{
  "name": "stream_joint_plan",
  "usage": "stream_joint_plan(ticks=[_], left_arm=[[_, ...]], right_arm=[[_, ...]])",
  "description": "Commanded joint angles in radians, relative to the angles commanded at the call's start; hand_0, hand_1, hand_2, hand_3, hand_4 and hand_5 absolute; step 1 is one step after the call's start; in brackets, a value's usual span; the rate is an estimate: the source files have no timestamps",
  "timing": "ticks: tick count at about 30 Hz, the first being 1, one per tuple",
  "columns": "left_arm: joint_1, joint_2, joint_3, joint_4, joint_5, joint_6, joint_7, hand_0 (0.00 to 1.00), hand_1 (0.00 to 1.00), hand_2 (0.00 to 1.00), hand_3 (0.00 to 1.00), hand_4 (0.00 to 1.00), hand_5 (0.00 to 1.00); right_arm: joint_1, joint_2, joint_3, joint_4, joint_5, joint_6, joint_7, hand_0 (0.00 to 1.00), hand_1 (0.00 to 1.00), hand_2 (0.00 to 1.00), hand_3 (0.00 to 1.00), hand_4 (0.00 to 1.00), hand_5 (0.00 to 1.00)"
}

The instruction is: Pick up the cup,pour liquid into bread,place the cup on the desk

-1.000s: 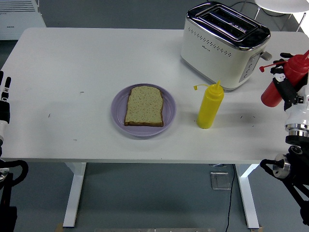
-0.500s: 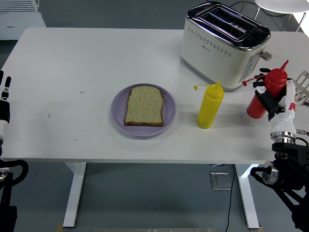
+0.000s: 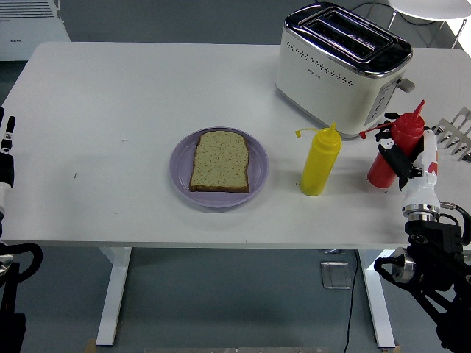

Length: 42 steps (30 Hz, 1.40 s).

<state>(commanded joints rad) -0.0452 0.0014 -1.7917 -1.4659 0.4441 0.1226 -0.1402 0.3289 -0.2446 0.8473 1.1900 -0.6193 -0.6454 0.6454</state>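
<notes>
Red squeeze bottle (image 3: 393, 151): stands at table's right edge, near toaster (image 3: 343, 68) | my right hand (image 3: 412, 163) wraps it, fingers curled, tilted slightly | bread (image 3: 220, 161) on plate (image 3: 181, 165), centre-left, awaiting pour | yellow bottle (image 3: 320, 160) between | left hand (image 3: 6, 154) idle, left edge, fingers unclear.

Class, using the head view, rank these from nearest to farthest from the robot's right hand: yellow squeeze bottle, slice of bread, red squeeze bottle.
1. Red squeeze bottle: gripped in the right hand, at the table's right edge.
2. Yellow squeeze bottle: standing left of the hand.
3. Slice of bread: on the purple plate, farthest left.
</notes>
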Motion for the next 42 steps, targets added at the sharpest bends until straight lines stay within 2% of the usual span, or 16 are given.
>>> stream_joint_plan(ticks=[29, 41, 42], left_arm=[[-0.001, -0.001, -0.001, 0.000, -0.001, 0.000, 0.000, 0.806, 0.741, 0.728, 0.716, 0.490, 0.998], [0.001, -0.001, 0.000, 0.000, 0.000, 0.000, 0.000, 0.806, 0.741, 0.728, 0.716, 0.490, 0.998], [0.001, -0.001, 0.001, 0.000, 0.000, 0.000, 0.000, 0.806, 0.741, 0.728, 0.716, 0.491, 0.998]], right_arm=[[0.028, 0.028, -0.021, -0.072, 0.031, 0.000, 0.000, 0.389, 0.377, 0.410, 0.494, 0.328, 0.152], [0.032, 0.035, -0.021, -0.090, 0.032, 0.000, 0.000, 0.384, 0.377, 0.410, 0.495, 0.351, 0.169], [0.032, 0.035, -0.021, -0.091, 0.033, 0.000, 0.000, 0.381, 0.381, 0.416, 0.498, 0.379, 0.158]])
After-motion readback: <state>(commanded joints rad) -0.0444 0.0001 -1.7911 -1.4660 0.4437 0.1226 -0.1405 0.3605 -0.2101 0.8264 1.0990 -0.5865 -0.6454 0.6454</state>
